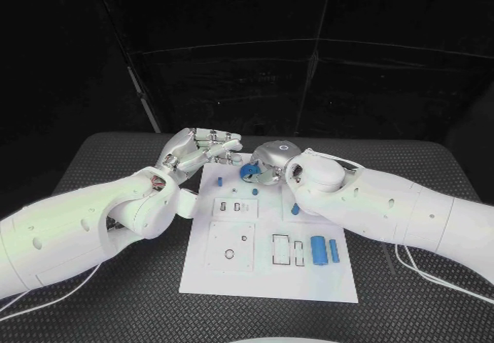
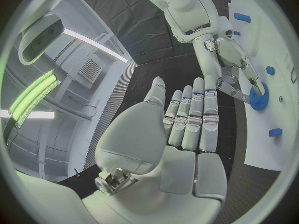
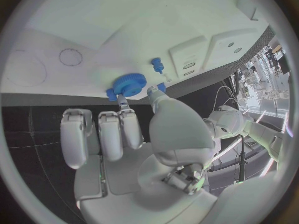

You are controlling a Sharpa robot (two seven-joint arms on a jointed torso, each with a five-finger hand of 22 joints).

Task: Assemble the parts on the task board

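Observation:
The white task board (image 1: 270, 275) lies in the middle of the table. At its far edge my right hand (image 1: 272, 161) pinches a blue gear (image 1: 249, 171) between thumb and a fingertip. The gear (image 3: 129, 83) sits right at the board's surface (image 3: 93, 30), beside a small blue peg (image 3: 157, 64). My left hand (image 1: 200, 153) hovers over the board's far left corner, holding nothing, its fingers (image 2: 193, 117) stretched out side by side. From the left wrist, the right hand (image 2: 231, 59) and gear (image 2: 259, 97) show against the board (image 2: 277, 45).
Small blue parts stand on the board: one (image 1: 219, 181) near the left hand, one (image 1: 254, 191) and one (image 1: 295, 209) by the right arm. Two blue cylinders (image 1: 320, 250) lie at the right. Raised white blocks with slots (image 1: 235, 207) sit mid-board.

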